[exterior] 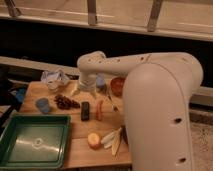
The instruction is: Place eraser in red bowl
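The eraser (pixel 85 110), a small flat black block, lies on the wooden table (pixel 75 131) near its middle. A thin orange-red carrot-like stick (pixel 99 109) lies just right of it. The red bowl (pixel 117 86) stands at the back right of the table, partly hidden by the white arm. The gripper (pixel 86 88) hangs under the arm's wrist at the back of the table, above and behind the eraser and left of the bowl.
A green tray (pixel 34 139) sits at the front left. A blue cup (pixel 43 105) and a dark grape bunch (pixel 65 102) lie left of the eraser. A crumpled white bag (pixel 54 78) is at the back left. An orange fruit (pixel 93 140) and banana peel (pixel 113 140) lie in front.
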`<state>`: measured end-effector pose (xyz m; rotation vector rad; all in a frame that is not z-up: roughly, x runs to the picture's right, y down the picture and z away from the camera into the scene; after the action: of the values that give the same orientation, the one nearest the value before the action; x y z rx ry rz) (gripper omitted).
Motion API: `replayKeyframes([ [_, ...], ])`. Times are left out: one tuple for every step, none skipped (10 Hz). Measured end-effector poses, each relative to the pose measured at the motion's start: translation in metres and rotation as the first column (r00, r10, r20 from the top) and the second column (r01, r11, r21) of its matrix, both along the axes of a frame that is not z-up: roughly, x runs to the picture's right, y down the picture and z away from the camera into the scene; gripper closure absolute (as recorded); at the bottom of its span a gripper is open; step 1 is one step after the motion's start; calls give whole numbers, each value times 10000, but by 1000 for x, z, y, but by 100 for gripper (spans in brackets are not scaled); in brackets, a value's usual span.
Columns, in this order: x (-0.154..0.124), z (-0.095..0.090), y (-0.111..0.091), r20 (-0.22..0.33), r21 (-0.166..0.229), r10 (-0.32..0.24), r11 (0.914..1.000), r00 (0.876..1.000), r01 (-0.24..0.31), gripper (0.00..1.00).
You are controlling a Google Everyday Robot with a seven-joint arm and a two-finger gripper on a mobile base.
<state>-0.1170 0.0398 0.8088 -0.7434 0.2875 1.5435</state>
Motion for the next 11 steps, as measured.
replayKeyframes([
  [-7,6,7,85,-207,-159,9997,9998,161,20],
  [-18,13,16,231,-429,-341,9985,9992,350,20],
  [-31,19,24,383,-581,-467,9971,9982,489,20],
  [-37,22,33,503,-709,-631,9953,9967,666,20],
  [-36,21,32,482,-710,-636,9952,9968,669,20],
  [-33,22,32,445,-717,-616,9953,9971,647,20],
  [-35,21,32,474,-721,-627,9952,9969,660,20],
  [-36,21,33,490,-715,-644,9951,9967,678,20],
  [-36,22,32,481,-717,-626,9952,9969,660,20],
  [-35,26,33,482,-791,-526,9953,9975,563,20],
  [-34,35,35,461,-882,-461,9948,9979,500,20],
])
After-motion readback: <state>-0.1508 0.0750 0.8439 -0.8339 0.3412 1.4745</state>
